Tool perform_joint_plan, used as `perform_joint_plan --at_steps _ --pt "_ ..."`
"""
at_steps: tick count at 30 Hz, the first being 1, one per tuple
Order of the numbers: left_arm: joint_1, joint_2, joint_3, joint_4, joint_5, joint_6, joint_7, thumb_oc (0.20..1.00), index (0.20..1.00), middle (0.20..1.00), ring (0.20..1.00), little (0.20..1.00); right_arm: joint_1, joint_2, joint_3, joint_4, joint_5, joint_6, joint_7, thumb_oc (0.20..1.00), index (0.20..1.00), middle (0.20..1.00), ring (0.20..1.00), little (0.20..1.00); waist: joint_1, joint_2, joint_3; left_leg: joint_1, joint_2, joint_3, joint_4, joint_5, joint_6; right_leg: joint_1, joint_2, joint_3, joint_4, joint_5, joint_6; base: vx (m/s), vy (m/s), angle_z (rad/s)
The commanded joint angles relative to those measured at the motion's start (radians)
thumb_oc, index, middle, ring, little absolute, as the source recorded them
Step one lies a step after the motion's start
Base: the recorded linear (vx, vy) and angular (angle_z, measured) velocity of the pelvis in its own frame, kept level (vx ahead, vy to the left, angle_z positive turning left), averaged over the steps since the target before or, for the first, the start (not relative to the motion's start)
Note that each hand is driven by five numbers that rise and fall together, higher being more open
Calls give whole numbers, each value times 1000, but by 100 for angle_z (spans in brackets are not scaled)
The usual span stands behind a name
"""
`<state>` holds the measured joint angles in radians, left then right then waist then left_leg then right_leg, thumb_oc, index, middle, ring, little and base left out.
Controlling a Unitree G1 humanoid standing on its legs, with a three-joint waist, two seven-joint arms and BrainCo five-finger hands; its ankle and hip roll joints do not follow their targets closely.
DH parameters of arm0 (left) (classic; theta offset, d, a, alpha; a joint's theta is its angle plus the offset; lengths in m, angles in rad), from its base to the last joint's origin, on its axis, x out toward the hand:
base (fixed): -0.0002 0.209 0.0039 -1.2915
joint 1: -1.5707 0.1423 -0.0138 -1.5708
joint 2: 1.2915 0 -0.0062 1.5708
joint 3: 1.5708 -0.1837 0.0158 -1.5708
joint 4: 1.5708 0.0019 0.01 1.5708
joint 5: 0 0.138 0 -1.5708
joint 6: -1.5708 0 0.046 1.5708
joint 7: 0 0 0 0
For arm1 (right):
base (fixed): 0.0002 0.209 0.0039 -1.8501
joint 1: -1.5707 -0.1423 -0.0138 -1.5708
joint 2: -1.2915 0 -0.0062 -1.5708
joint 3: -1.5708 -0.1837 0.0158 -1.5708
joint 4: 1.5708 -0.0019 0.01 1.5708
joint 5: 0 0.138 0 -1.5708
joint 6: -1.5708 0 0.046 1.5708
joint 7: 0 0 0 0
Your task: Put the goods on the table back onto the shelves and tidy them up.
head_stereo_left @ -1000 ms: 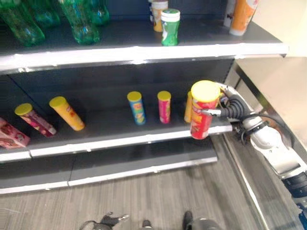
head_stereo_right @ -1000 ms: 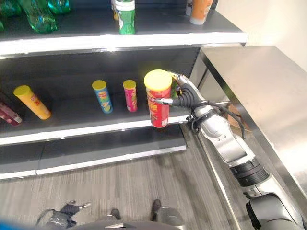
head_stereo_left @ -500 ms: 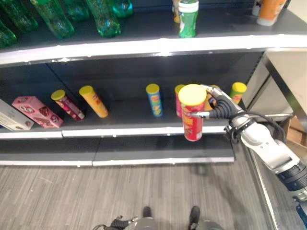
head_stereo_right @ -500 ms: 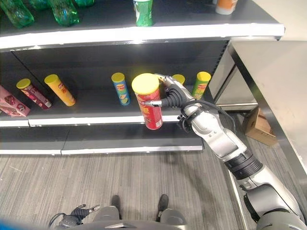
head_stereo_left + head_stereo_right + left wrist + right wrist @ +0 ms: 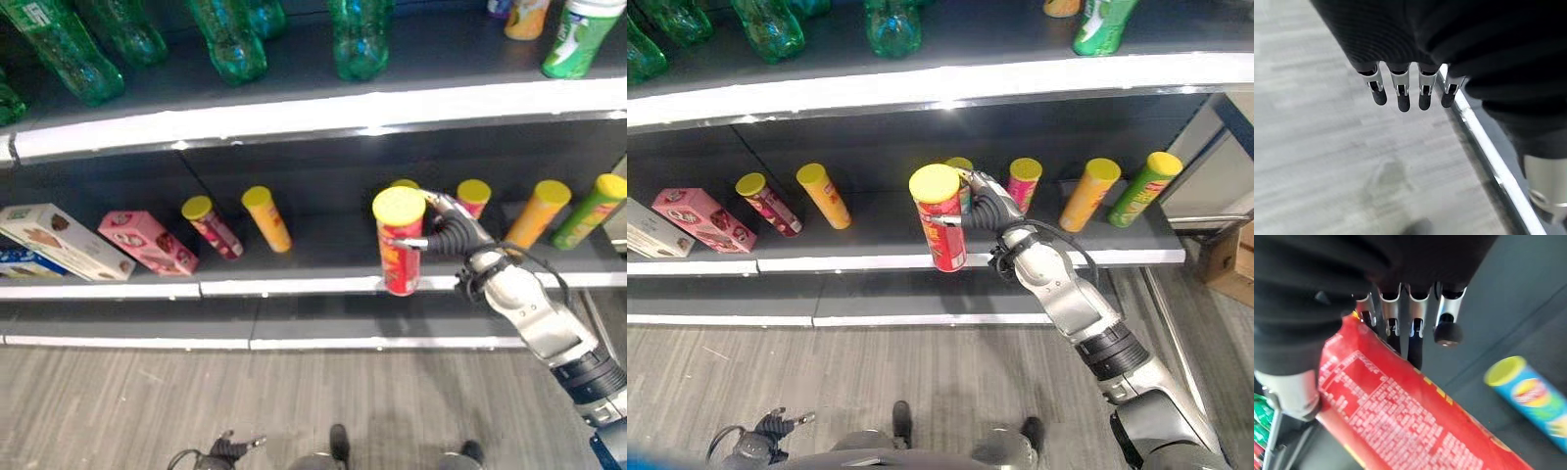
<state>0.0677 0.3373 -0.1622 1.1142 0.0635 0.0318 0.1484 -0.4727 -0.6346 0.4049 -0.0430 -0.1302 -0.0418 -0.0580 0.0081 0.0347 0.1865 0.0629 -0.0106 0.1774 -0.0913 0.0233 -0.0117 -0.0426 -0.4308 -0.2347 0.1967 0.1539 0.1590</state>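
Note:
My right hand (image 5: 453, 235) is shut on a red chips can with a yellow lid (image 5: 400, 247), upright at the front edge of the middle shelf (image 5: 294, 286). The right wrist view shows the fingers (image 5: 1415, 335) curled round the red can (image 5: 1400, 416), with a blue can (image 5: 1533, 399) on the shelf beyond. Along that shelf stand a dark red can (image 5: 211, 225), an orange can (image 5: 266, 217), a pink can (image 5: 473, 196), another orange can (image 5: 537, 211) and a green can (image 5: 593, 208). My left hand (image 5: 1400, 90) hangs open over the floor.
A pink box (image 5: 147, 242) and a white box (image 5: 64, 240) lie at the left of the middle shelf. Green bottles (image 5: 225, 39) and a green can (image 5: 578, 39) stand on the top shelf (image 5: 294, 113). A lower shelf (image 5: 294, 323) runs below.
The camera has swung left, so the boxes now show. My right hand has carried the red can left along the shelf, from in front of the orange can to in front of the blue one.

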Motion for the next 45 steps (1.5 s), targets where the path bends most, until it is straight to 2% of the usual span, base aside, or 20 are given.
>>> perform_joint_plan --at_steps 1,2,3,6,7,9,13,18,21,28,31,36,45 --pt "-7 14 -24 26 45 -4 -6 1000 1000 1000 1000 1000 -113 -34 -29 3 -8 -42 -52 200 200 200 200 200 1 27 -3 3 95 -3 4 -77 -56 -74 66 52 72 -103 26 41 31 -25" --pt "-15 17 -27 33 46 -7 -6 1000 1000 1000 1000 1000 -129 -20 -19 10 -1 -45 -53 200 200 200 200 200 -5 32 8 -1 98 -6 4 -71 -58 -100 128 79 25 -128 22 38 -27 -8" --pt "-25 20 -32 36 45 -8 -5 1000 1000 1000 1000 1000 -151 -12 -6 18 4 -49 -60 200 200 200 200 200 -6 31 14 -3 99 -8 4 -70 -63 -103 154 86 -22 -130 19 41 -62 2" --pt "-40 25 -37 24 38 -9 -3 1000 1000 1000 1000 1000 -147 -5 0 29 -4 -48 -70 200 200 200 200 200 -10 12 17 -14 86 -43 4 -64 -68 -61 190 149 -151 -142 21 41 -108 34" --pt "-51 12 -34 12 7 -3 5 1000 1000 1000 1000 1000 -159 13 16 54 -18 -37 -79 200 200 200 200 200 -1 2 10 -21 96 -54 4 -57 -75 -42 196 134 -172 -133 17 31 -171 92" --pt "-60 -6 -46 -15 -16 -8 12 1000 1000 1000 1000 1000 -150 21 17 77 -32 -29 -91 200 200 200 200 200 5 1 0 -33 107 -65 4 -51 -84 -19 202 103 -198 -132 17 51 -150 57" --pt "-67 -12 -77 -69 -31 -12 20 1000 1000 1000 1000 1000 -158 40 32 122 -70 -14 -111 200 200 200 200 200 11 5 0 -49 112 -89 4 -39 -93 13 196 63 -221 -132 18 44 -57 48" --pt "-65 -8 -96 -79 -40 -12 34 1000 1000 1000 1000 1000 -204 76 44 206 -116 4 -162 200 200 200 200 200 30 20 35 -88 98 -106 4 -24 -94 -8 180 37 -207 -129 23 -26 7 18" --pt "-61 -13 -107 -61 -47 -13 47 1000 1000 1000 1000 1000 -266 97 53 266 -156 15 -209 200 200 200 200 200 46 45 69 -121 89 -119 4 -10 -95 -35 161 23 -196 -123 26 -39 42 9" --pt "-71 -16 -133 -34 -53 -20 68 1000 1000 1000 1000 1000 -400 127 69 341 -182 23 -281 200 200 200 200 200 69 79 109 -175 72 -144 4 6 -93 -70 132 -3 -178 -112 34 -38 30 22" --pt "-78 -13 -140 -38 -54 -24 73 1000 1000 1000 1000 1000 -423 135 59 368 -178 26 -309 200 200 200 200 200 74 91 117 -186 67 -149 4 9 -91 -78 123 -8 -174 -109 36 -32 36 9" --pt "-106 -8 -181 -99 -69 -40 92 1000 1000 1000 1000 1000 -496 138 11 412 -211 40 -418 200 200 200 200 200 87 124 134 -220 49 -167 4 19 -87 -98 104 -22 -172 -99 41 -26 32 13" --pt "-128 2 -209 -147 -66 -49 109 1000 1000 1000 1000 1000 -543 132 -14 476 -261 60 -521 200 200 200 200 200 108 159 145 -251 28 -190 4 26 -83 -116 84 -35 -168 -91 49 -7 17 9"
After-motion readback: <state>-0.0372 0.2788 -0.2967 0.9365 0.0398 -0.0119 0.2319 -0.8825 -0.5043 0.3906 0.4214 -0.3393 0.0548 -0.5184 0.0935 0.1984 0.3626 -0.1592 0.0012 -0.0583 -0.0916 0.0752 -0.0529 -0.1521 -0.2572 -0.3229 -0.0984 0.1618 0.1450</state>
